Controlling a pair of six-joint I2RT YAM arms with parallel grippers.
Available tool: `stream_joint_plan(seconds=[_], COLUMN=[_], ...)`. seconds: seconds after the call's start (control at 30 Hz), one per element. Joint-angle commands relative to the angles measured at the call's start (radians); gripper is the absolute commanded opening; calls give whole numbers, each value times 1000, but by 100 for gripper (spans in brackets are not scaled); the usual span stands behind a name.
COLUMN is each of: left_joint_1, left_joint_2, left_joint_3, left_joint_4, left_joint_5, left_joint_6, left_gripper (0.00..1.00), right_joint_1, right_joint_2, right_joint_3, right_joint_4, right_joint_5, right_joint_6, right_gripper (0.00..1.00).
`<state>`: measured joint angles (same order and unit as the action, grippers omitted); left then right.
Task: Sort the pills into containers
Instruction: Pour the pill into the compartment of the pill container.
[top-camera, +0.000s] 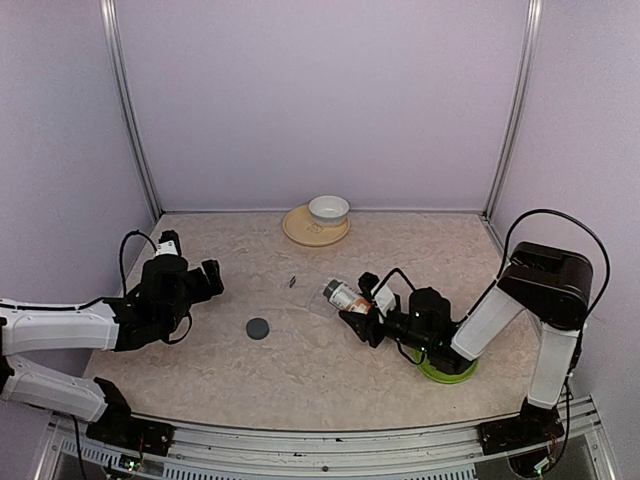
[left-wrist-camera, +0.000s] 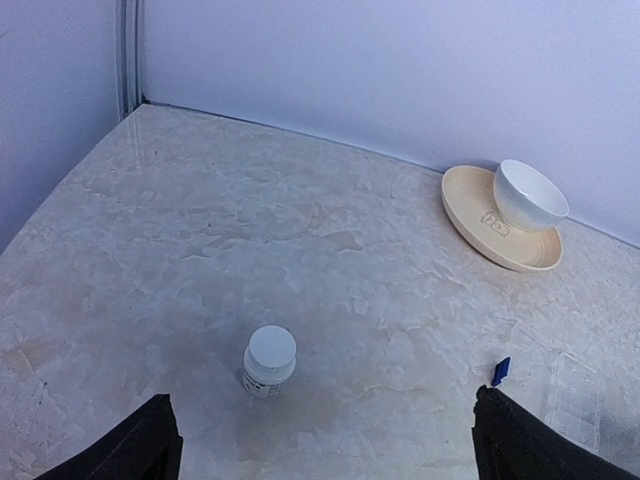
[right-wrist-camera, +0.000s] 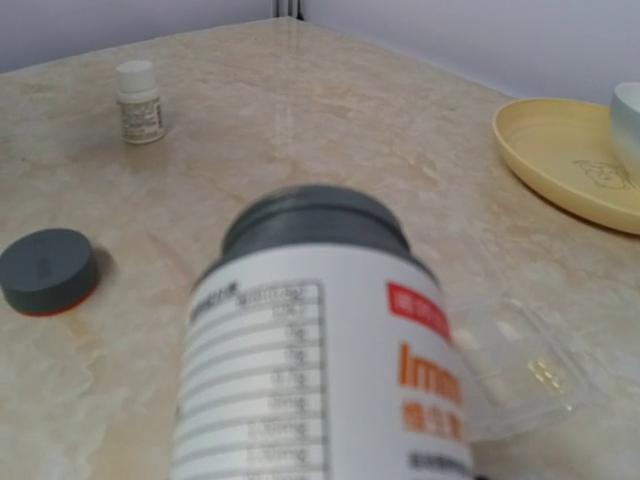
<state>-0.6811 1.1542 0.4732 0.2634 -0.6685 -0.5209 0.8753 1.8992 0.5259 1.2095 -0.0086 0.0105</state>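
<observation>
1. The right claw (top-camera: 358, 308) is closed on a large bottle (top-camera: 345, 296) with a white-and-orange label. It holds the body, so the grey-topped end stays free.
2. The large bottle is tipped over, top end forward and low above the counter (top-camera: 300, 385). I judge this to be a pouring pose, aimed at the box just beyond it.
3. The pill box (right-wrist-camera: 500, 340) lies flat on the counter, just below and beside the bottle's shoulder in the right wrist view. It is clear and hard to make out.
4. A few pale pills (right-wrist-camera: 545, 372) sit in one compartment near the box's far end. I cannot tell whether the other compartments hold any.
5. A loose grey cap (right-wrist-camera: 47, 270) rests on the counter apart from the box, probably so it is clear of the pour. From here I cannot tell whether the bottle's mouth is open.
6. The left claw (top-camera: 208, 279) is spread wide and holds nothing. It looks down on a small white bottle (left-wrist-camera: 270, 360) standing upright and capped, apart from its fingers (left-wrist-camera: 150, 445).
7. A small blue piece (left-wrist-camera: 500, 371) lies next to the box.
8. The white bowl (top-camera: 328, 208) on its tan plate (top-camera: 300, 232) stands at the back. A green plate (top-camera: 445, 370) lies under the right arm. Neither is in use.
</observation>
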Motion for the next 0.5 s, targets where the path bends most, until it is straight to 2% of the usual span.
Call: stream_joint_plan(seconds=[0.0,0.47], left_joint_1=[5,5], left_joint_2=[2,-35], left_joint_3=[4,-6], left_joint_4=[15,16], left_joint_5=[12,10], left_joint_6=[-12,-9], left_gripper=[99,99], right_joint_1=[12,12], right_joint_2=[9,48], right_joint_3=[25,56], right_joint_4=[-19,-82], right_joint_5=[23,32], right_joint_6=[-12,-10], right_gripper=[7,7])
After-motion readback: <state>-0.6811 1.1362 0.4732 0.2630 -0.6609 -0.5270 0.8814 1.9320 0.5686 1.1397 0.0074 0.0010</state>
